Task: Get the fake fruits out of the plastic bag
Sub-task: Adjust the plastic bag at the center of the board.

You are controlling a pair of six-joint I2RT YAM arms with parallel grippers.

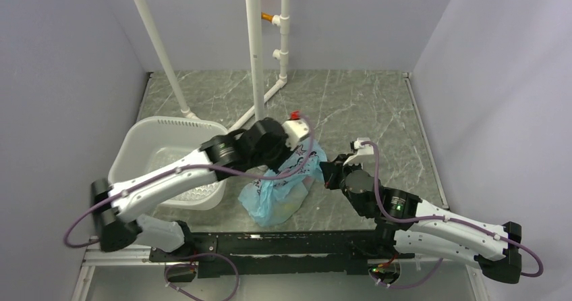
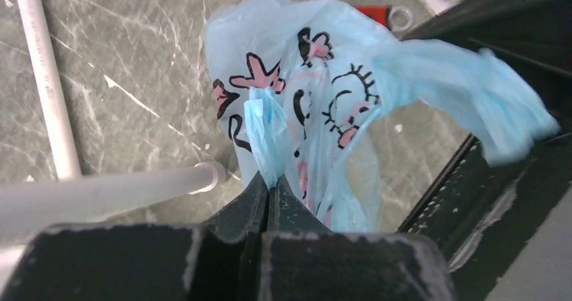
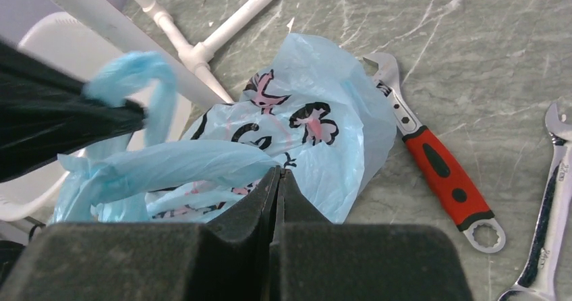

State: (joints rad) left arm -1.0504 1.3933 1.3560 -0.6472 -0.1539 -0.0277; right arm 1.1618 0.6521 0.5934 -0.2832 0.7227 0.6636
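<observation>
The light-blue plastic bag (image 1: pixel 280 192) with pink-and-black print lies crumpled at the table's near middle. My left gripper (image 1: pixel 289 167) is shut on a twisted piece of it (image 2: pixel 266 132) and holds that part up. My right gripper (image 1: pixel 328 174) is at the bag's right side, jaws closed on a stretched blue strip of the bag (image 3: pixel 168 166). A pale yellow shape (image 1: pixel 291 206) shows faintly through the bag's lower part. The maroon and red fruits are hidden.
A white perforated basket (image 1: pixel 162 154) stands left of the bag. A red-handled adjustable wrench (image 3: pixel 445 173) and a silver spanner (image 3: pixel 550 200) lie beyond the bag. White pipes (image 1: pixel 255 51) rise behind it. A black rail (image 1: pixel 270 243) runs along the near edge.
</observation>
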